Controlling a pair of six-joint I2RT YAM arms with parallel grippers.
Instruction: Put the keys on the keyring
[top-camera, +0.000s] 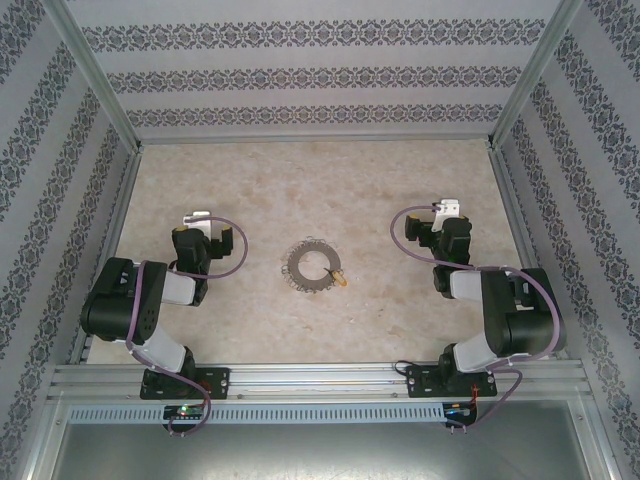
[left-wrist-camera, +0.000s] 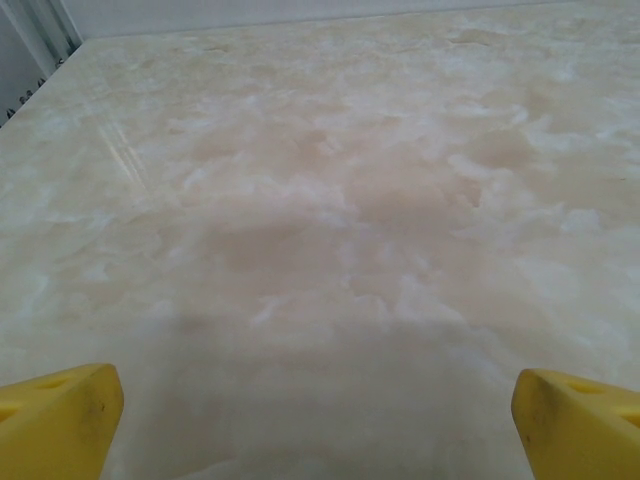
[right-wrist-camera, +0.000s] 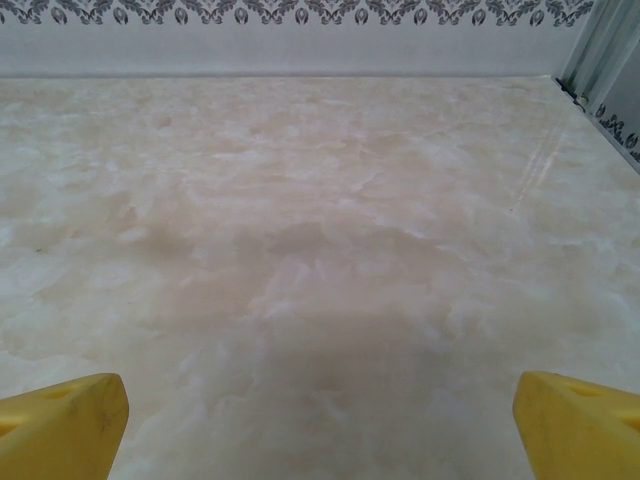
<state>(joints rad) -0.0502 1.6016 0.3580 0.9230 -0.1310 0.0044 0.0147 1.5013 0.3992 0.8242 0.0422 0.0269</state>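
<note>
Top external view showed the marbled beige table (top-camera: 250, 190) with both arms folded back on their own sides, the left arm (top-camera: 130, 300) at the near left and the right arm (top-camera: 510, 310) at the near right. The keyring (top-camera: 299, 268) lay flat at the middle of the table, between the two arms and well apart from each. The key (top-camera: 341, 277) sat at the ring's near-right rim, touching it or just beside it. It was too small to tell whether it was already hooked on a loop. Its long axis seemed to point outward from the ring, toward the near right.

From the left gripper (left-wrist-camera: 318, 392) the ring lay to the right and a little nearer. From the right gripper (right-wrist-camera: 320, 395) it lay to the left and a little nearer. The two distances looked much alike, but the key was on the right arm's side, so I judged that arm better placed to reach it, with the left arm free to steady the ring.

Both wrist views showed yellow fingers (left-wrist-camera: 60, 415) spread wide, with bare table between them. Neither gripper held or touched anything.
</note>
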